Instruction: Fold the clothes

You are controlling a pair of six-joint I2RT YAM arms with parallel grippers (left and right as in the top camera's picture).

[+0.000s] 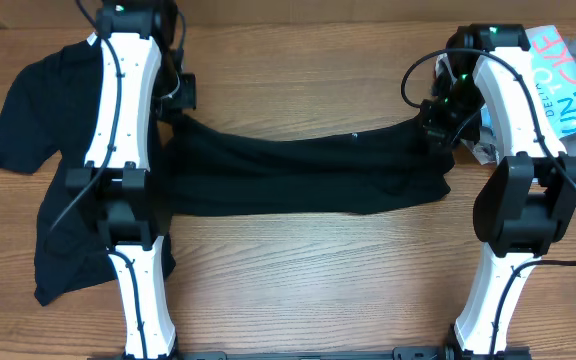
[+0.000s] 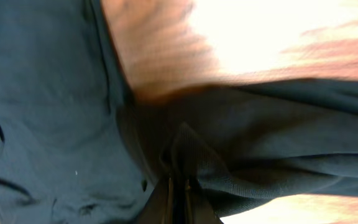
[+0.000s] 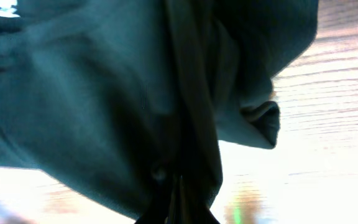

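Black shirt [image 1: 298, 172] stretched across mid-frame between my left claw [image 2: 179, 190] and right claw [image 3: 178, 186], both clamped on its bunched edges; pulling wider may slip this thin hold

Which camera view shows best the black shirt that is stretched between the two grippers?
The overhead view: the whole stretched shirt shows there, from left gripper to right gripper. Each wrist view shows only a close, blurred bunch of its fabric, pinched by that gripper.

Open table [image 1: 308, 290] near edge (shirt [image 1: 298, 175] across middle)
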